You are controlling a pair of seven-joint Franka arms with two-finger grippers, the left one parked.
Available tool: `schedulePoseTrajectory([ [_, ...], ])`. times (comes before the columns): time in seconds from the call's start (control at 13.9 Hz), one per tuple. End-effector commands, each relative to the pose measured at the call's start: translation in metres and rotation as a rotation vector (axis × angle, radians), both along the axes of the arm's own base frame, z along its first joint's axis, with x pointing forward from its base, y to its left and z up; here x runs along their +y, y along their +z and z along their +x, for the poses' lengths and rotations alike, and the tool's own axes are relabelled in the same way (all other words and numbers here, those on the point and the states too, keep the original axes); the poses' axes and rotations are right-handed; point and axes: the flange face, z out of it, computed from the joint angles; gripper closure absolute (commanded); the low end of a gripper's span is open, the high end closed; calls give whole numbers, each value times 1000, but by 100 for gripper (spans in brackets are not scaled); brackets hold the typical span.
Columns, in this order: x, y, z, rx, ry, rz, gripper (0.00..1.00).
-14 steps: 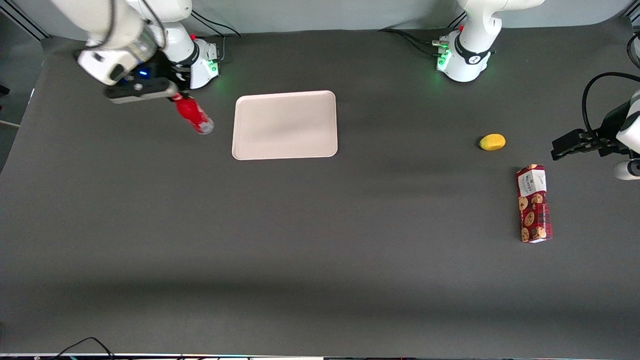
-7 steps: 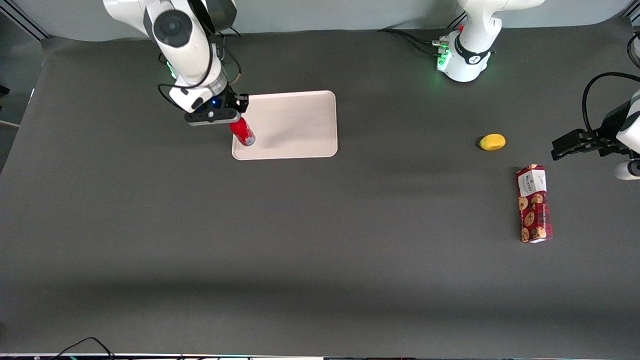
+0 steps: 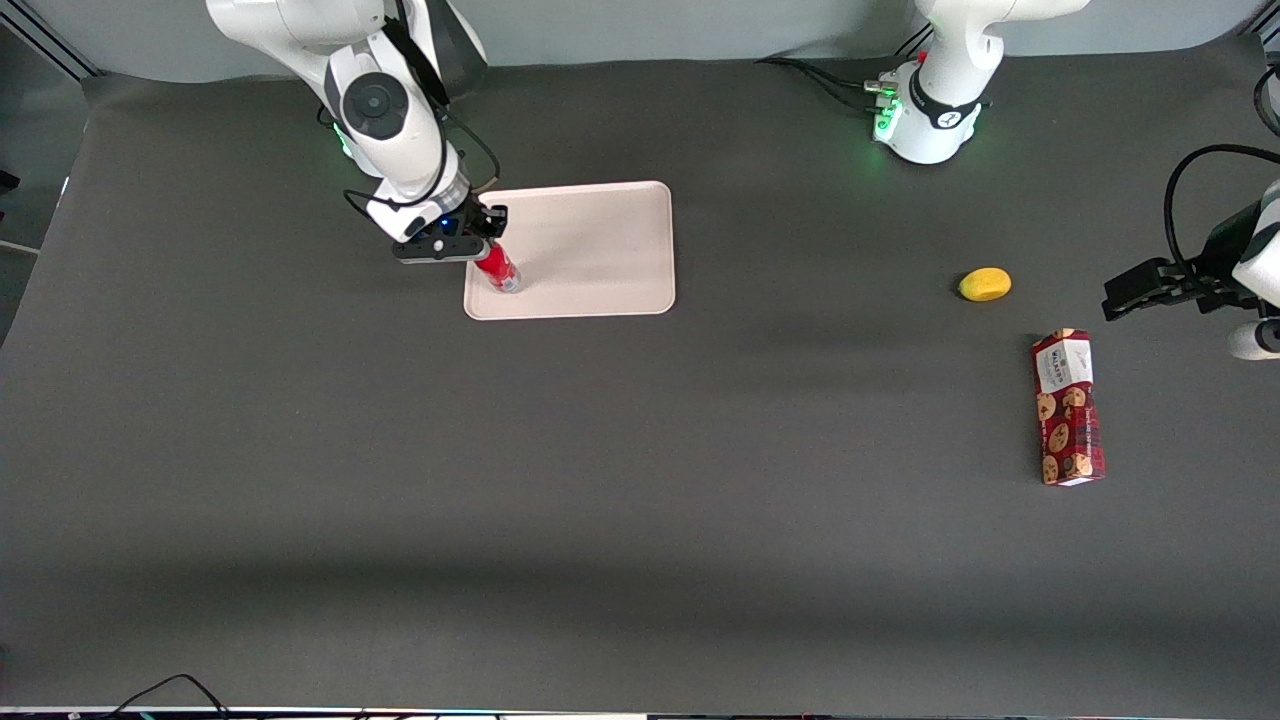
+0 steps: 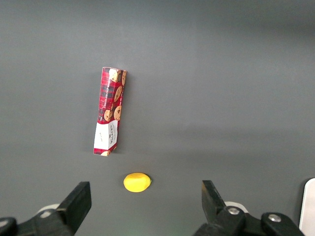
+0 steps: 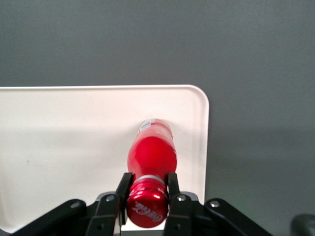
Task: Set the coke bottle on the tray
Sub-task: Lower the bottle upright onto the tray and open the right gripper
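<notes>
The coke bottle (image 3: 497, 270) is a small slim red bottle with a red cap and silvery base. My right gripper (image 3: 480, 252) is shut on its neck just under the cap. In the right wrist view the cap (image 5: 147, 208) sits between the gripper's (image 5: 147, 189) two black fingers (image 5: 124, 185), and the red body (image 5: 151, 152) hangs down over the tray. The bottle's base is at or just above the pale pink tray (image 3: 590, 250), near the corner closest to the front camera and the working arm's end. The tray's rim (image 5: 204, 142) runs close beside the bottle.
A yellow lemon-like object (image 3: 985, 284) and a long red cookie box (image 3: 1068, 407) lie toward the parked arm's end of the table; both also show in the left wrist view, lemon (image 4: 136, 182) and box (image 4: 109, 111). Dark table mat surrounds the tray.
My gripper has carried the bottle from outside the tray, by the working arm's base, across the tray's edge and lowered it over the tray's near corner.
</notes>
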Motion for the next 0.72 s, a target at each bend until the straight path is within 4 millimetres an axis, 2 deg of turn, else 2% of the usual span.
schedulePoseTrajectory([
  [0.0,9,-3,-3,-8,-38,19,98],
  [0.07,8,-5,-2,-2,-40,19,97],
  [0.22,7,-7,-1,1,-45,21,83],
  [0.29,6,-7,0,3,-46,21,53],
  [0.36,6,-7,0,3,-48,21,39],
  [0.5,6,-7,1,2,-48,22,2],
  [0.65,6,-3,2,-7,-53,24,0],
])
